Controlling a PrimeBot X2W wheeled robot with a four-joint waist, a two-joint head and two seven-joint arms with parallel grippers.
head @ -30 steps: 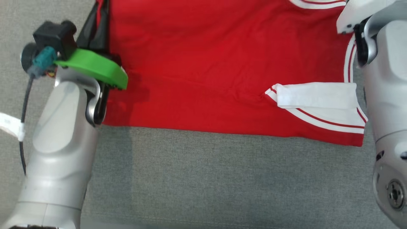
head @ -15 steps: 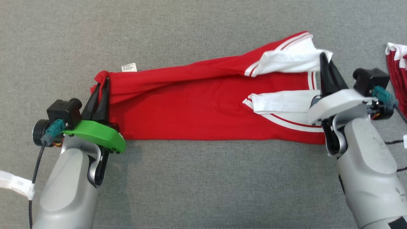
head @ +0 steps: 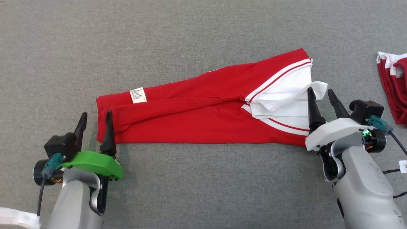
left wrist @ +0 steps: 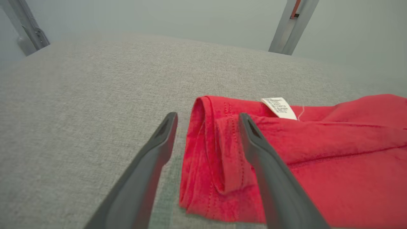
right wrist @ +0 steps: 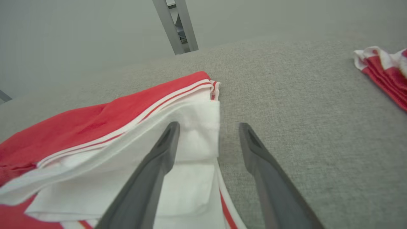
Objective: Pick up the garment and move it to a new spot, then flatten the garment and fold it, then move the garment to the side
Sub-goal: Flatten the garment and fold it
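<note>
Red garment, white-trimmed, folded into a long band: lies flat on the grey surface between my grippers. My left gripper: fingers spread, holding nothing, at its hem end. My right gripper: likewise spread and empty, at its white sleeve end.

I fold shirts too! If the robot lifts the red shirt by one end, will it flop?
Probably yes: the shirt lies in soft folds and wrinkles, so it looks limp, not stiff. It is likely light, being thin cloth. Pushed, it would probably bunch up rather than slide on the rough grey surface.
</note>
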